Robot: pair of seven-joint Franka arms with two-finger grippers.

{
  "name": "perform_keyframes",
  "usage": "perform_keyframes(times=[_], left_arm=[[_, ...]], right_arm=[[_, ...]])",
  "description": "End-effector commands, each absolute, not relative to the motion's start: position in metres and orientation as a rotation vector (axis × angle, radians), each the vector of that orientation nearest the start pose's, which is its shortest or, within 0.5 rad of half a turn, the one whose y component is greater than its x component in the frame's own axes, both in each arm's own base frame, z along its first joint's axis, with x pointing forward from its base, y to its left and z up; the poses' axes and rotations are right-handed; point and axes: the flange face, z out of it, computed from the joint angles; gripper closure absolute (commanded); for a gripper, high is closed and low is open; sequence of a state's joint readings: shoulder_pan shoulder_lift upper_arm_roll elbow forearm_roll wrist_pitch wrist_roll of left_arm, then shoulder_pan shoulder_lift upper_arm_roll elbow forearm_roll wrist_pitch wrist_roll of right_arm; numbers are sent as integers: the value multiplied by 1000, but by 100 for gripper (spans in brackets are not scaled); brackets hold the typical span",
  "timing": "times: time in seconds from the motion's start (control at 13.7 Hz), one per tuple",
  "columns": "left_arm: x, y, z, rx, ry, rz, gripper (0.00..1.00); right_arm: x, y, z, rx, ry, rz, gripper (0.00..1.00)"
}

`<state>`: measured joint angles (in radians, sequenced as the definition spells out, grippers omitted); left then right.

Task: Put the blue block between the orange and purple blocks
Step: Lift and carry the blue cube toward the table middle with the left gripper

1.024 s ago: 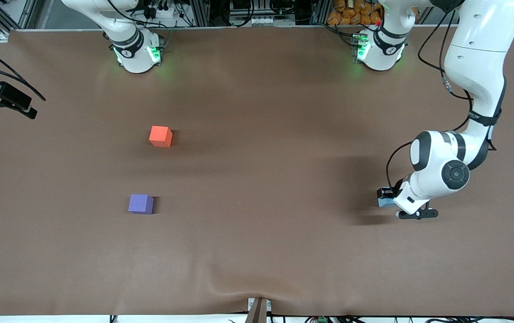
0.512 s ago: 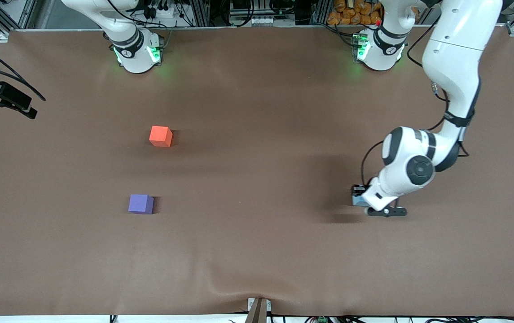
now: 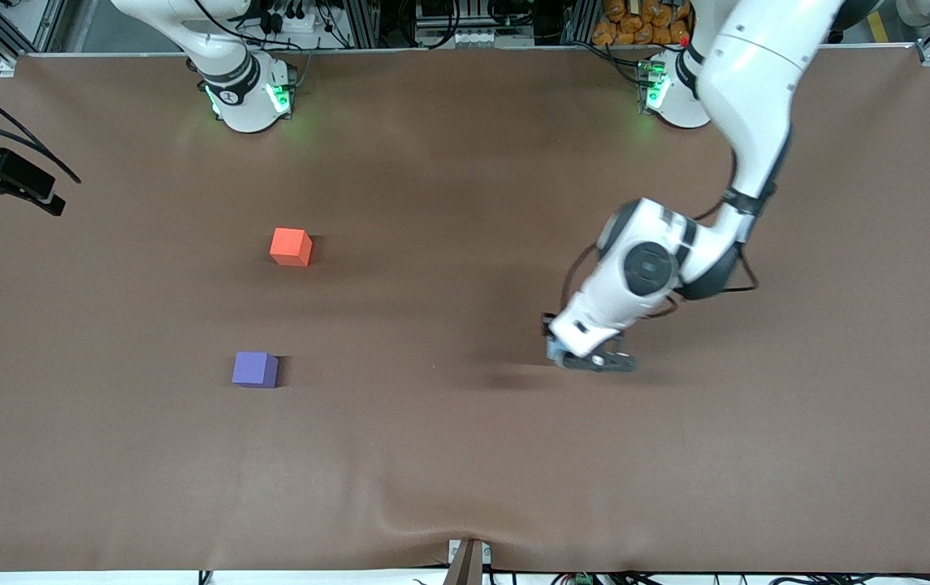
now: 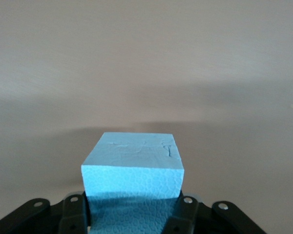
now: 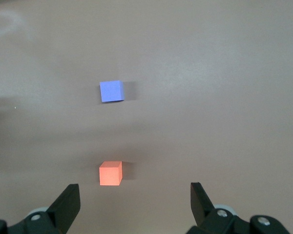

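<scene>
The blue block [image 4: 134, 165] is a light sky-blue cube clamped in my left gripper [image 4: 132, 210], which is shut on it. In the front view only a sliver of the blue block [image 3: 552, 350] shows under the left gripper [image 3: 566, 354], which hangs over bare table toward the left arm's end, its shadow cast beside it. The orange block [image 3: 290, 246] and the purple block [image 3: 254, 370] rest apart on the table toward the right arm's end, the purple one nearer the front camera. My right gripper [image 5: 134, 204] waits high and open, looking down on the orange block [image 5: 110, 173] and purple block [image 5: 111, 91].
A brown cloth [image 3: 465, 455] covers the table and ripples at the near edge [image 3: 465, 528]. My black right gripper [image 3: 2, 175] juts in at the right arm's end. The two arm bases [image 3: 245, 97] [image 3: 672, 89] stand along the farther edge.
My left arm has carried the blue block from the left arm's end toward the middle of the table. The right gripper and the orange and purple blocks have not moved.
</scene>
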<state>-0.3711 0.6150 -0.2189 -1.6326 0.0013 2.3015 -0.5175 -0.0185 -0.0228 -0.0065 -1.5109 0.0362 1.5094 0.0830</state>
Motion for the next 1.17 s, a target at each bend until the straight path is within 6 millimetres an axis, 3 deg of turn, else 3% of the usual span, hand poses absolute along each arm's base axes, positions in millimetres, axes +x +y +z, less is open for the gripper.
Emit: perform_keyframes(times=[0.0,0.07,0.22,0.44,0.66,0.88,0.95,1.02,1.1], left_arm=[[574,-439,284,-3297,-135,60,100],[559,-465,283,-3300,-194,85,100],[547,-497,282,-3315,-290,99,100],[522,-559,259,-3343,-276,103,100],[514,-577,238,-3386,-236,43,100],[501,-596,219,-3439,-215,-18,100],[501,-596,214,-3435,-215,-14,92],[501,-594,211,-3429,-206,-17,31],[503,-592,207,-3422,-196,-33,0]], right_arm=[[541,-13,661,-3079,156,-29,0],[541,-13,661,-3079,156,-29,0],[542,-17,662,-3079,166,-34,0],[542,-20,662,-3078,173,-37,0],[542,-17,659,-3079,166,-23,0],[556,-9,639,-3071,141,28,0],[563,-6,628,-3074,133,51,0],[571,-8,615,-3075,139,84,0],[576,-12,607,-3071,146,94,0]])
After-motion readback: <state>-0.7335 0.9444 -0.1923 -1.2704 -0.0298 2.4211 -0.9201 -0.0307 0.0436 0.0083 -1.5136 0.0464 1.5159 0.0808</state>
